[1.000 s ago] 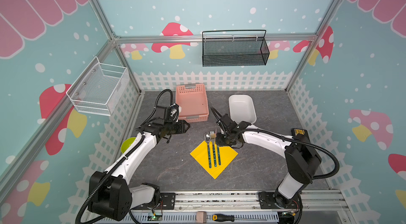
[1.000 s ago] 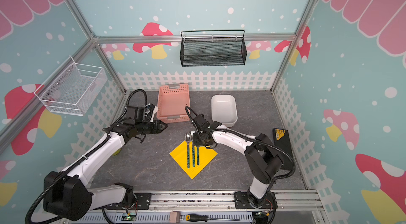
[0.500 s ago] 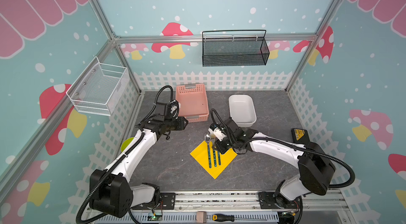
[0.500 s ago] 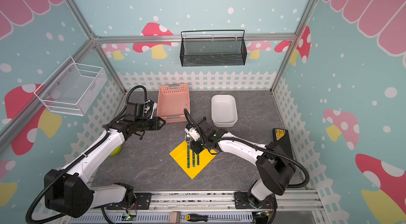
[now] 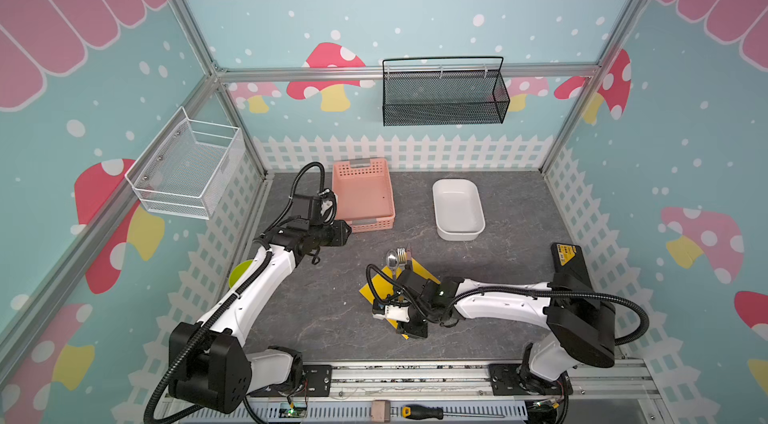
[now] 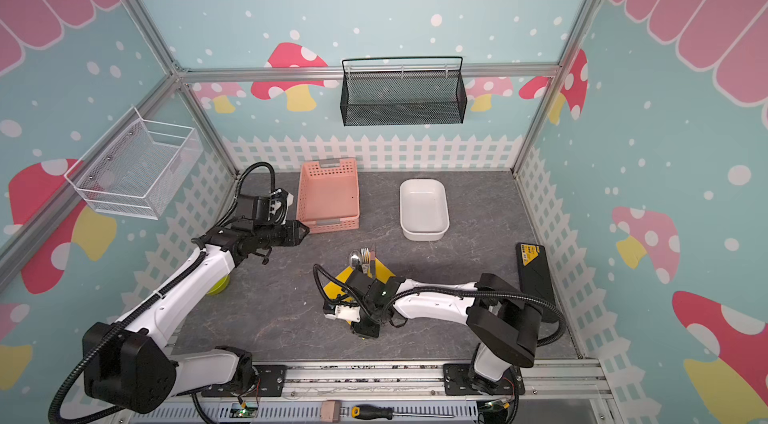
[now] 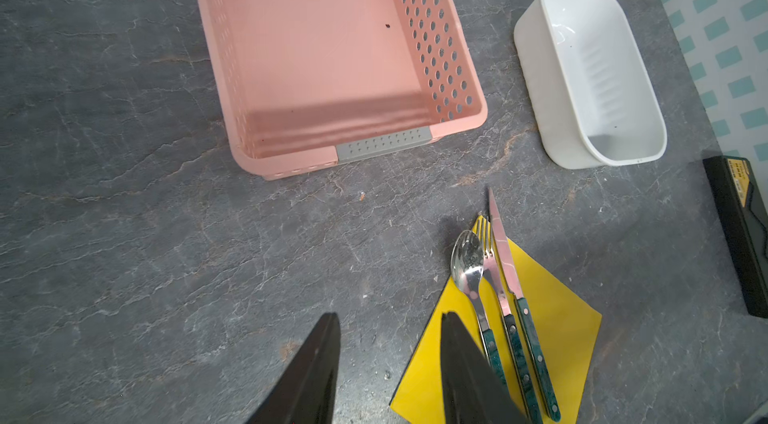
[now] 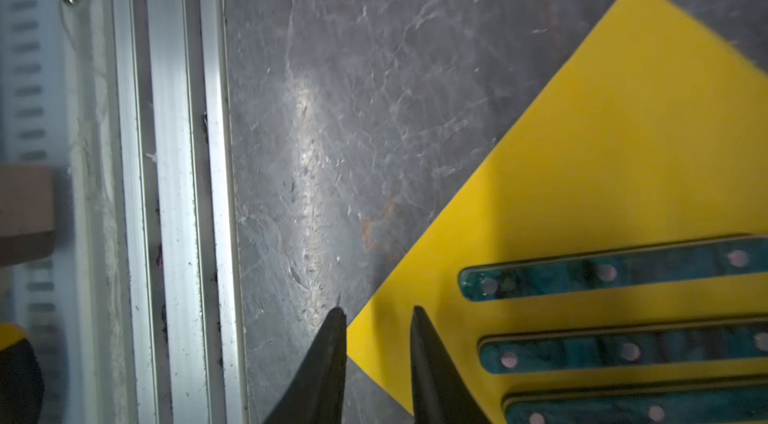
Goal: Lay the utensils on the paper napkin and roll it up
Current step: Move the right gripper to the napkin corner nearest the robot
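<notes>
Pinching corner: judged as the step in hand, the start of the roll.
utensils (image 7: 496,289): spoon, fork and knife side by side on paper napkin (image 7: 561,318), heads overhanging its far corner onto bench (image 7: 166,255).
napkin: flat, diamond-wise, front-centre of bench.
right end effector (image 8: 377,309): jaws slightly apart, empty, straddling napkin's near corner; contact can't tell.
left end effector (image 7: 388,314): jaws apart, empty, above bench near pink basket (image 7: 432,48), well clear of napkin.
how: go low, pinch paper only, clear of handle ends, fold over handles, roll slowly towards heads.
risk: thin paper likely tears or drags the cutlery askew.
</notes>
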